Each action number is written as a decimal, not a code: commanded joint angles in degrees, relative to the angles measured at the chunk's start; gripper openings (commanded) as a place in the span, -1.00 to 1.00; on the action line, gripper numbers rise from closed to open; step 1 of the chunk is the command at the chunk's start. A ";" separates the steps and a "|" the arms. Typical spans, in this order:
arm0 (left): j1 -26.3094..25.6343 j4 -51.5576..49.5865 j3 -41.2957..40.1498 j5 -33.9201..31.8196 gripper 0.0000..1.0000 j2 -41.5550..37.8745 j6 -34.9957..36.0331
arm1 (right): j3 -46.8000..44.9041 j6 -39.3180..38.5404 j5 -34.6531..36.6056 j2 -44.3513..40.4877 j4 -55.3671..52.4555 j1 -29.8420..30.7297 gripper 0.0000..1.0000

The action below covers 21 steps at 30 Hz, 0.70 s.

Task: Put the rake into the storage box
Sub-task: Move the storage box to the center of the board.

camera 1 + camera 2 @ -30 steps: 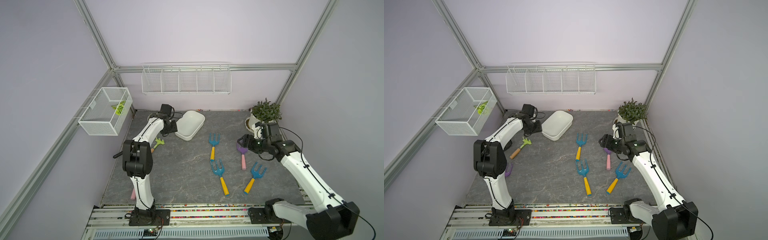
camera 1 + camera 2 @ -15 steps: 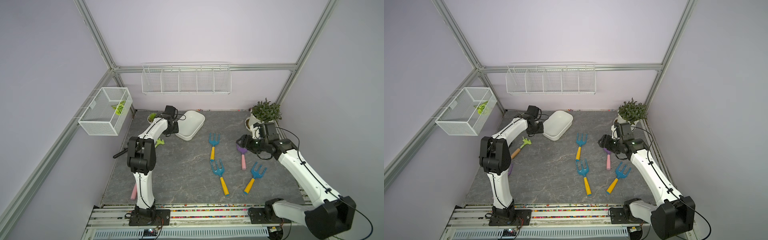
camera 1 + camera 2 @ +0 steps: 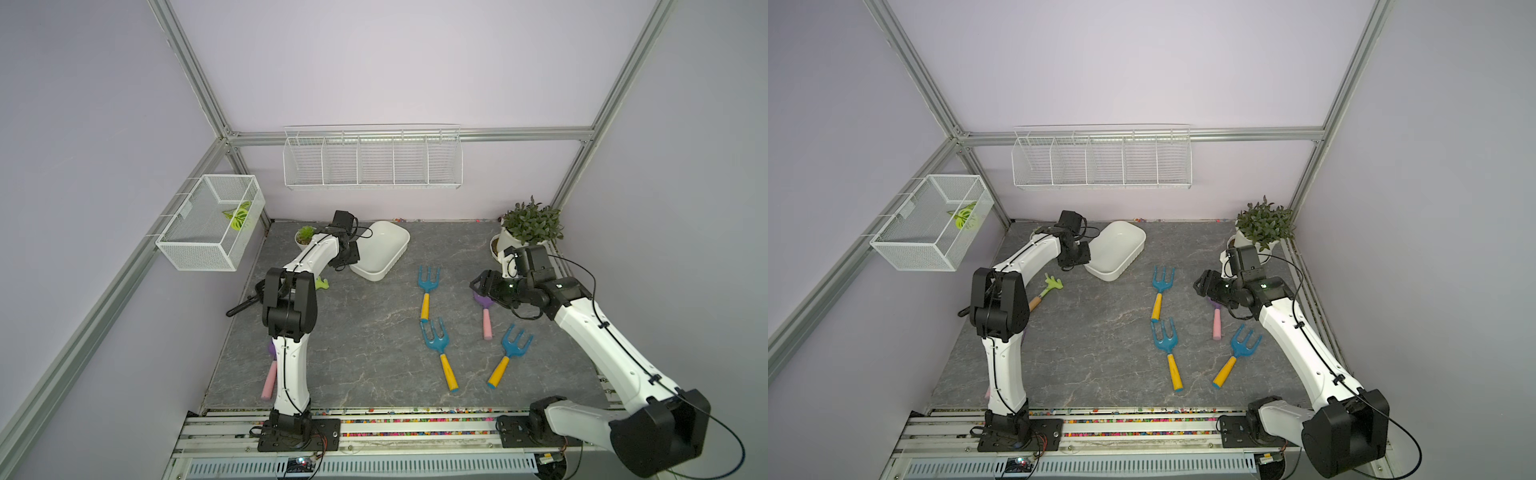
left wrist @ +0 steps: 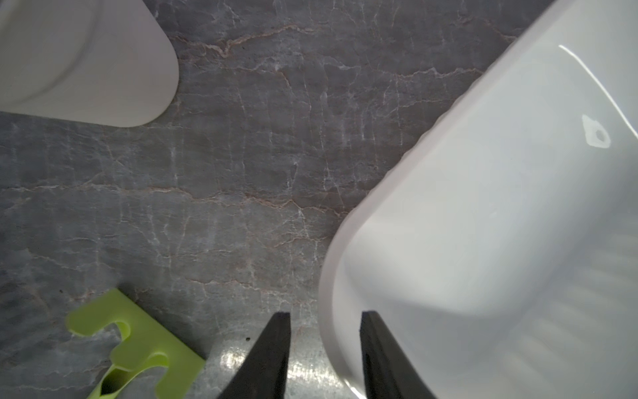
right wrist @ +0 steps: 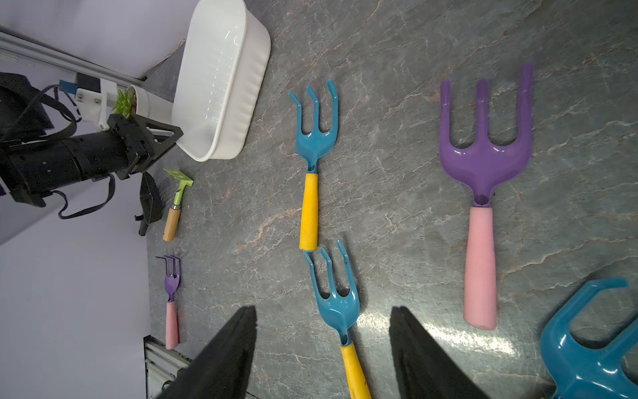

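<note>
The storage box [image 3: 380, 249] [image 3: 1117, 249], a shallow white tub, stands empty at the back of the table. My left gripper [image 3: 352, 258] [image 4: 324, 314] is open and straddles the box's end rim [image 4: 331, 276], one finger inside and one outside, with a gap on both sides. Three blue rakes with yellow handles [image 3: 427, 286] [image 3: 438, 349] [image 3: 509, 353] lie mid-table. A purple rake with a pink handle [image 3: 485, 316] [image 5: 483, 172] lies beside them. My right gripper [image 3: 478, 284] [image 5: 322, 309] hovers open over the table by the purple rake, holding nothing.
A green rake with a wooden handle [image 3: 1048, 289] [image 4: 138, 352] lies left of the box. Another purple rake [image 3: 270, 374] is by the left arm's base. A small succulent pot [image 3: 305, 237], a potted plant [image 3: 530, 228], a mesh basket [image 3: 212, 222] and a wire rack [image 3: 372, 160] line the back.
My left gripper has moved right onto the box's end rim and its jaws have narrowed. The right arm has hardly moved.
</note>
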 commanded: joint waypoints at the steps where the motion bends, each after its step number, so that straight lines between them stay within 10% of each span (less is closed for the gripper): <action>1: -0.61 0.56 2.03 0.88 -0.33 1.27 -2.48 | -0.28 0.39 1.09 -0.95 -1.14 0.40 0.34; 21: -1.22 -0.52 -4.30 3.05 -0.98 -4.04 -9.11 | -3.85 1.51 1.02 -5.16 -0.88 0.43 0.31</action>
